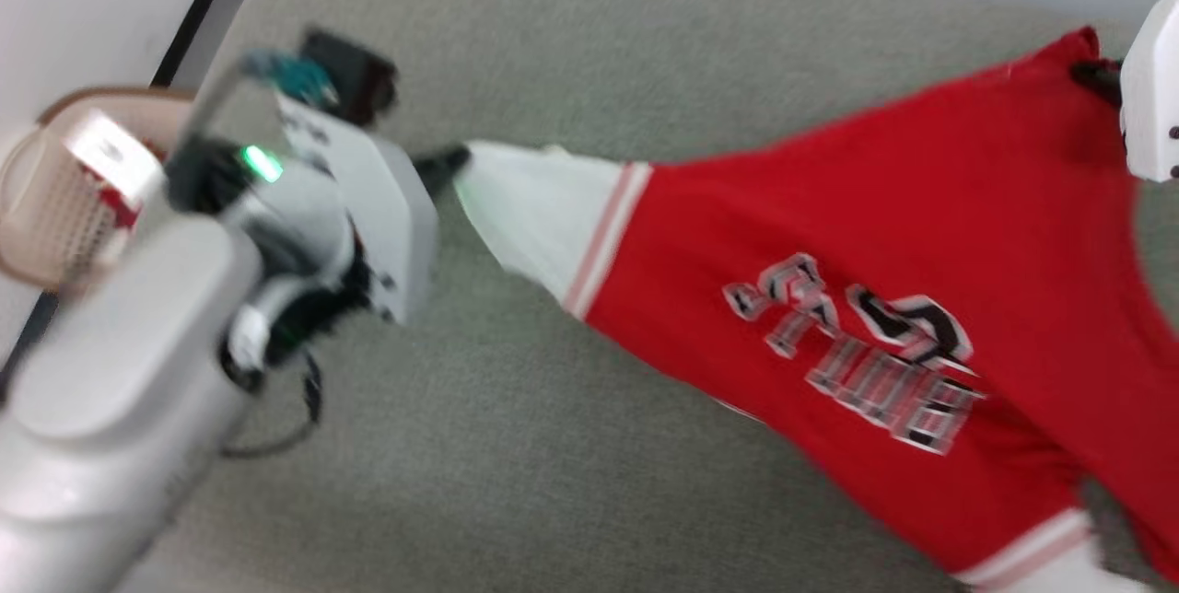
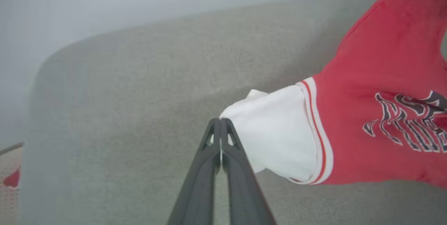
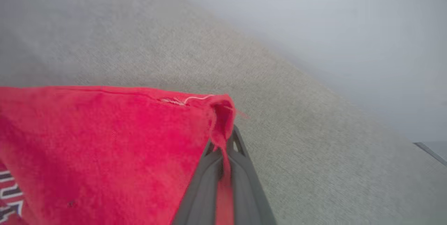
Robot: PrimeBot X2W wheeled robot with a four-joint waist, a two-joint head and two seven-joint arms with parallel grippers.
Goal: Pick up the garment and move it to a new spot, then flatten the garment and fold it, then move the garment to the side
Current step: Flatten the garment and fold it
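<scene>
Above the grey upholstered surface, the garment is suspended between both arms and appears lifted rather than resting. The left gripper has its fingers closed on the tip of one white sleeve. The right gripper has its fingers closed on a red corner of the body, with a strip of cloth running down between them. The two hold points are well apart, so the cloth is drawn taut and the lettering faces the head camera. This spread most likely serves the carry to a new spot and a flat lay-down with few wrinkles. The second sleeve hangs unsupported at the lower edge and may fold under on contact. A beige basket stands well apart on the left.
</scene>
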